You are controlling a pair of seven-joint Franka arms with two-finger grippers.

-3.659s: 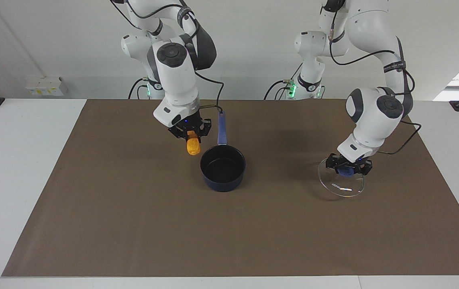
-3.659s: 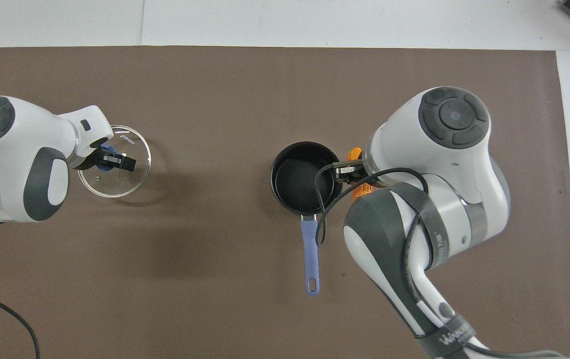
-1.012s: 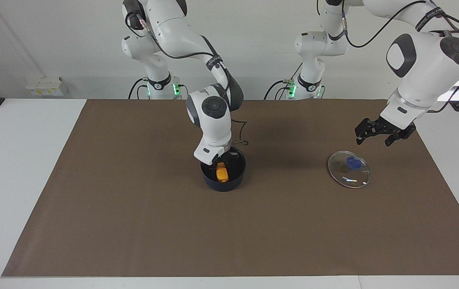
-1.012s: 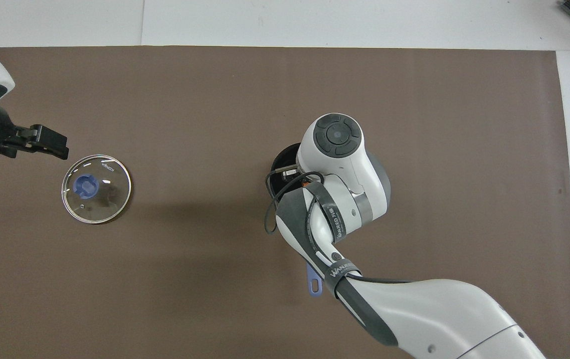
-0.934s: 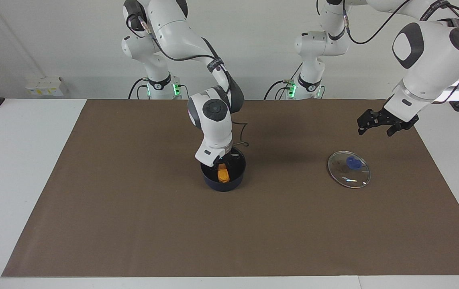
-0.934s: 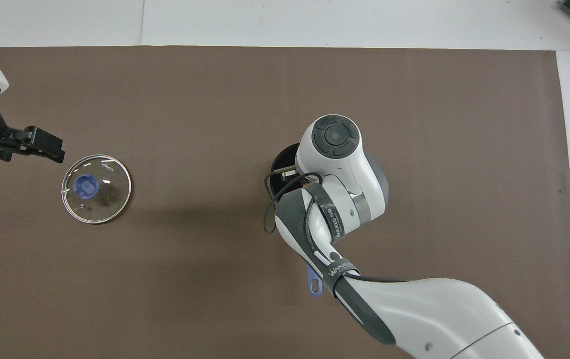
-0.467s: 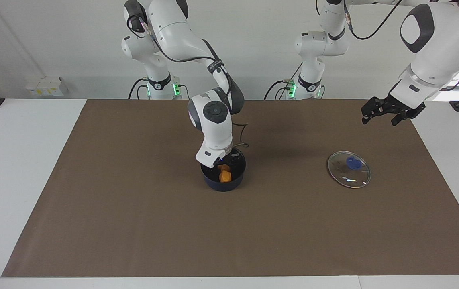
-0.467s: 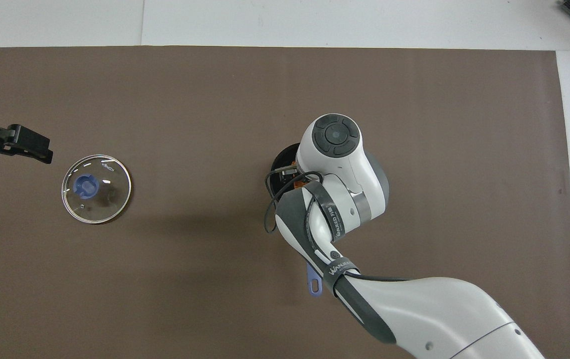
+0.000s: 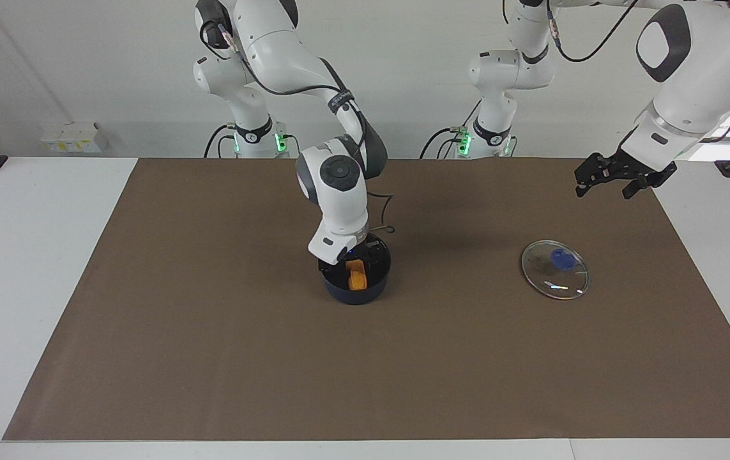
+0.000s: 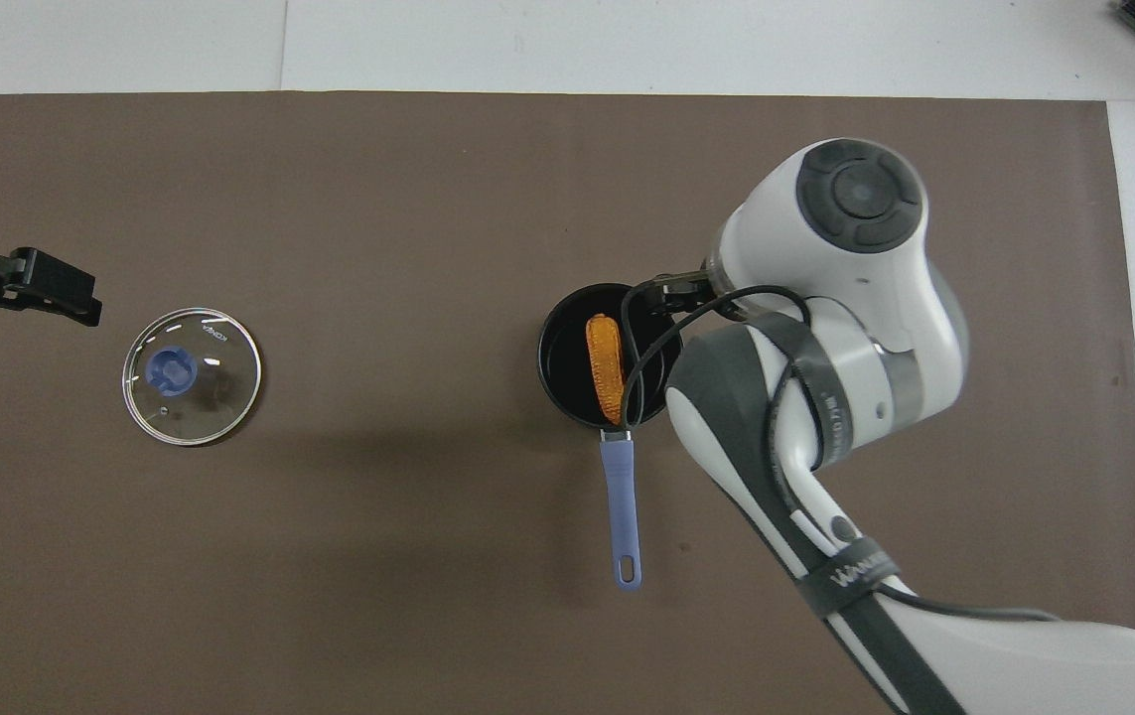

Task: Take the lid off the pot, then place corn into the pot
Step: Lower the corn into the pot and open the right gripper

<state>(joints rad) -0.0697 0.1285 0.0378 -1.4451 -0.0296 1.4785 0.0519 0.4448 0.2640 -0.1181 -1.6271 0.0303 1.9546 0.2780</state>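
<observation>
One corn in one pot, one lid lettered "KONKA"; left gripper spread apart; right gripper fingers unreadable.

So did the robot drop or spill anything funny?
No, nothing stands out. The corn lies inside the pot, and the lid sits flat on the mat toward the left arm's end. The left gripper waits open in the air.
</observation>
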